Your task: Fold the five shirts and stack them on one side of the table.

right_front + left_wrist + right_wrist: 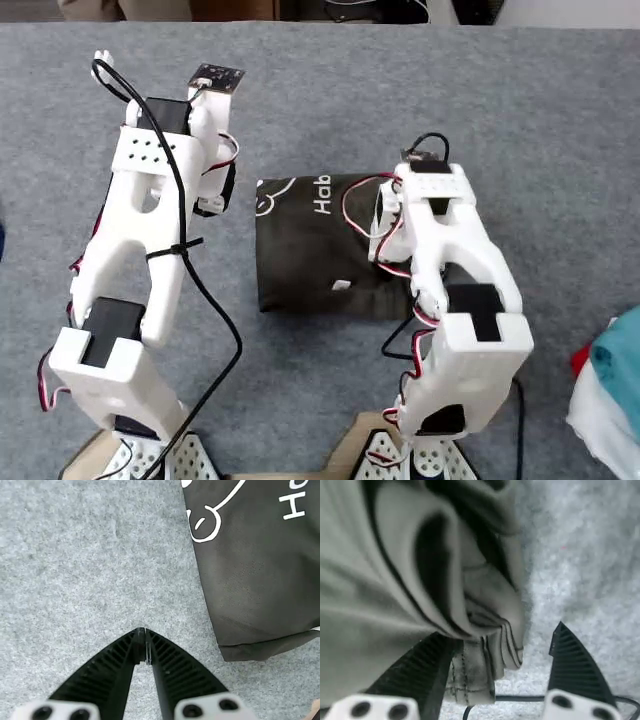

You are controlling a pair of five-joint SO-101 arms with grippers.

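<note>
A black shirt (310, 250) with white print lies folded in the middle of the grey table. My right gripper (386, 215) hangs over its right edge. In the right wrist view this gripper (507, 635) is open, with the shirt's bunched edge (420, 565) lying over one finger and reaching into the gap. My left gripper (222, 195) sits just left of the shirt's far left corner. Its fingers are shut on nothing in the left wrist view (145, 632), above bare table, with the shirt (250, 570) off to one side.
A pile of loose clothes (615, 380) in teal, white and red lies at the right edge of the table. Grey felt table surface (520, 110) stretches beyond and around the shirt. A thin cable (510, 698) runs under the right gripper.
</note>
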